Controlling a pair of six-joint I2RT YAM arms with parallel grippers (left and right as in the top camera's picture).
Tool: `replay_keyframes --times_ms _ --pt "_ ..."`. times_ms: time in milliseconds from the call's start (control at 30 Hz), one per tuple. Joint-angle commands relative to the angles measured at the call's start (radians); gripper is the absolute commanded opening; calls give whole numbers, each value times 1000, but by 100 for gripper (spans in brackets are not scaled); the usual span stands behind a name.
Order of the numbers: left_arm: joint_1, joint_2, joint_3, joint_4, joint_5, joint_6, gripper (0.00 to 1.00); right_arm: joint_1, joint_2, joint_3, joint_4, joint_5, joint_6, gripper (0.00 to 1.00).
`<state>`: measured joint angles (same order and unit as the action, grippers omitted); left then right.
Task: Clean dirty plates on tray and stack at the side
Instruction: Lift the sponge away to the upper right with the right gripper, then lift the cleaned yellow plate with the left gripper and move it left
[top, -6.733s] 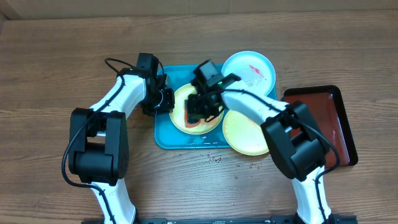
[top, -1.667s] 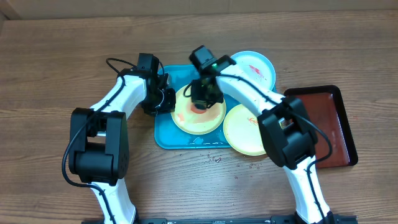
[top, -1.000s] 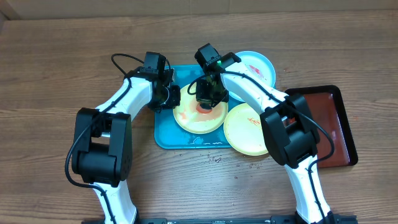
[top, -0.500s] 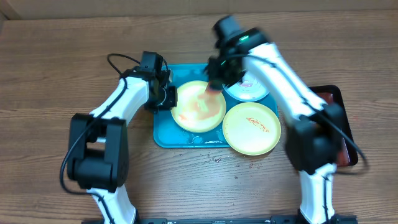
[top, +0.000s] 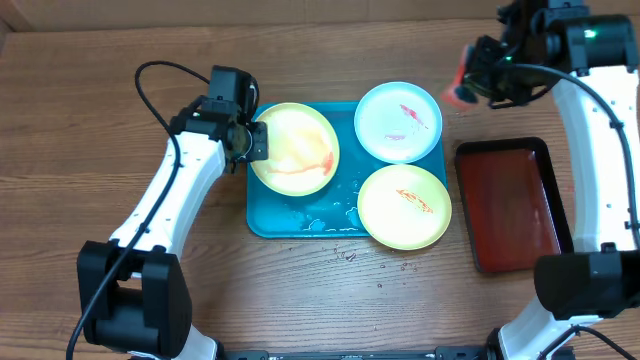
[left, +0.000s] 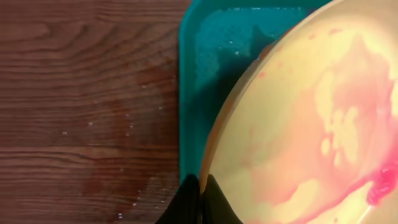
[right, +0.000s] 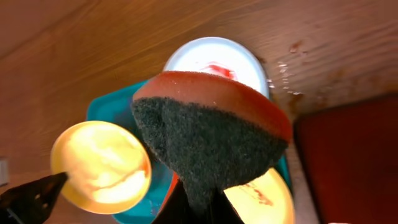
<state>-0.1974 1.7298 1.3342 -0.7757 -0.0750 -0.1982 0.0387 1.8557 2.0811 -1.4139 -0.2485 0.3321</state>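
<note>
A yellow-green plate (top: 293, 150), its cream centre washed with pink and orange-red streaks, sits over the upper left corner of the teal tray (top: 300, 218), its edge reaching past the tray's rim at the centre left of the overhead frame; whether it is lifted or resting cannot be told. The left gripper (top: 255, 142) is clamped on the plate's left rim, and in the left wrist view the plate (left: 298, 124) fills the right of the frame, the rim pinched by the gripper (left: 200, 199) at the bottom edge, with the tray (left: 205, 62) beneath. A blue-rimmed plate (top: 399, 121) with a red smear overhangs the tray's upper right corner, and just below it a second yellow-green plate (top: 404, 206), marked with orange, overhangs the lower right corner. Droplets (top: 325, 222) glisten on the tray's bare floor. At the upper right of the frame, well apart from the plates, the right gripper (top: 472, 82) grasps a sponge (top: 462, 88); the right wrist view shows that sponge (right: 205, 137), orange-red above a dark scouring face, nipped by the gripper (right: 194, 208) at the bottom of the frame. A dark red tray (top: 515, 205) lies on the wooden table (top: 90, 120) at the right
</note>
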Motion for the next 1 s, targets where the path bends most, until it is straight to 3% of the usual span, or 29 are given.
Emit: replay_keyframes --times_ms 0,400,767,967 --pt "-77 -12 29 -6 -226 18 4 -33 -6 10 -10 27 -44 4" --pt "-351 -11 45 -9 -898 -43 4 -55 -6 10 -14 48 -53 4" --pt "-502 -11 45 92 -1332 -71 4 -55 -6 10 -18 49 -53 4" --pt "-537 -11 45 131 -1461 -71 4 -55 -6 10 -33 50 -53 4"
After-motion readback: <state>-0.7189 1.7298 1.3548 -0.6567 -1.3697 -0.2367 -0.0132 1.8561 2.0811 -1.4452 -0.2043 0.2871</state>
